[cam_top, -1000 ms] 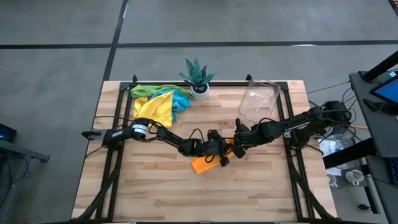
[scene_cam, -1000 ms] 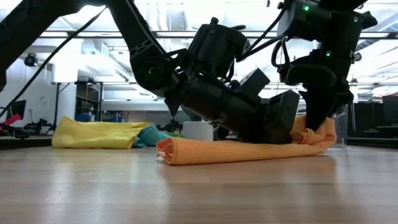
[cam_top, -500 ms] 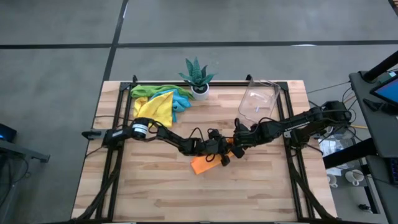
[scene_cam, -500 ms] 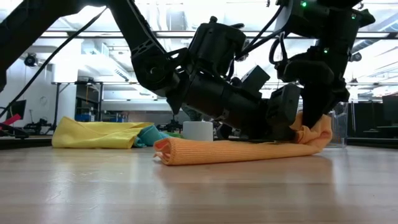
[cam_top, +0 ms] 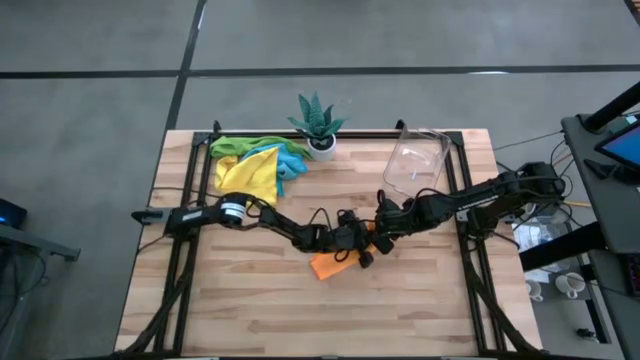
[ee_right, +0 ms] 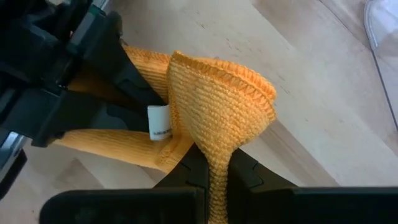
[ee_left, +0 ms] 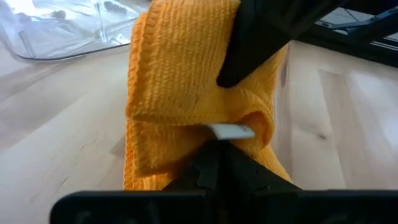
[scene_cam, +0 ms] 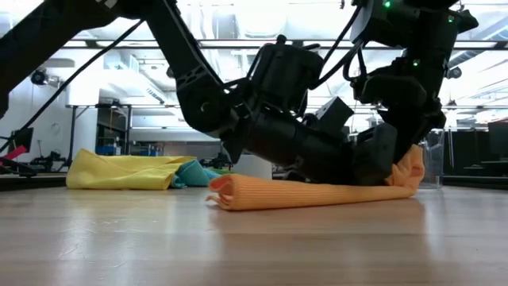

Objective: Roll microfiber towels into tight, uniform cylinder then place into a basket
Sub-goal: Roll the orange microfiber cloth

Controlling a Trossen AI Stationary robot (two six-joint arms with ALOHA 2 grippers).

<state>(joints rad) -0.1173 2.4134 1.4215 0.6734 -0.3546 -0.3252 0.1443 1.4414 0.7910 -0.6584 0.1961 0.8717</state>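
Right wrist view, orange towel [ee_right: 217, 106] pinched in right pincer [ee_right: 214, 171]

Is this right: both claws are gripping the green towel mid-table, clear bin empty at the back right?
Not quite: the towel is orange, not green. The high view shows the left claw and right claw on the orange ribbed microfiber towel mid-table; both wrist views show it pinched. The clear plastic rectangular bin does sit empty at the back right.

Grey concrete floor [cam_top: 90, 120] surrounds the table; bright ceiling lights [scene_cam: 238, 12] (long strips) overhead.
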